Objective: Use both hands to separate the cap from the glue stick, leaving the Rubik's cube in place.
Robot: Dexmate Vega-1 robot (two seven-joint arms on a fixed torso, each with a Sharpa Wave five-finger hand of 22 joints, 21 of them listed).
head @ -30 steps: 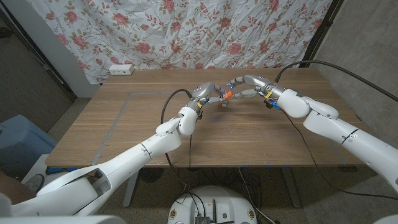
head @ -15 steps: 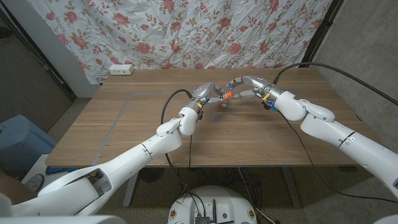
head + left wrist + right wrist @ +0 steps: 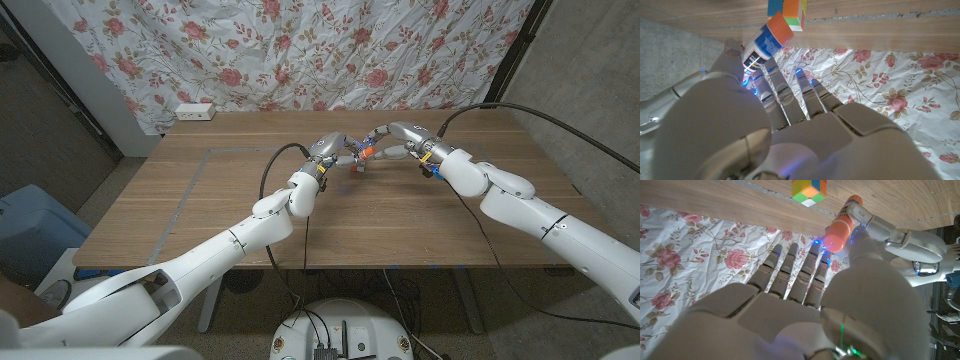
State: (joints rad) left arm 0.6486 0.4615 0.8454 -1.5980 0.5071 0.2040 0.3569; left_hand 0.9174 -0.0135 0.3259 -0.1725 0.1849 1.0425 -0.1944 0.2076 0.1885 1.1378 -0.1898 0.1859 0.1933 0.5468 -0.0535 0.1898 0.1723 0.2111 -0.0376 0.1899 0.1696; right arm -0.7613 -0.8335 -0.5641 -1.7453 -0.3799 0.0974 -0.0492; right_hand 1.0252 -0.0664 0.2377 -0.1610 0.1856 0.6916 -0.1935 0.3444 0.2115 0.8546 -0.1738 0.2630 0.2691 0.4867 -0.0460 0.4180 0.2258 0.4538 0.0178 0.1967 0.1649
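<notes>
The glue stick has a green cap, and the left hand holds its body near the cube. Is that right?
Not quite: the cap of the glue stick is orange, as the right wrist view shows. The left hand does hold the body near the cube.

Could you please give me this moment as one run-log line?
left hand: holds glue stick body | right hand: at orange cap, hold unclear | cap: still on | cube: on table

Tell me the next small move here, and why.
Probably close the right hand on the orange cap and pull it off. The left hand holds the glue stick by its body with the cap still seated, and the right hand's fingers are near it. Pull away from the Rubik's cube.
</notes>
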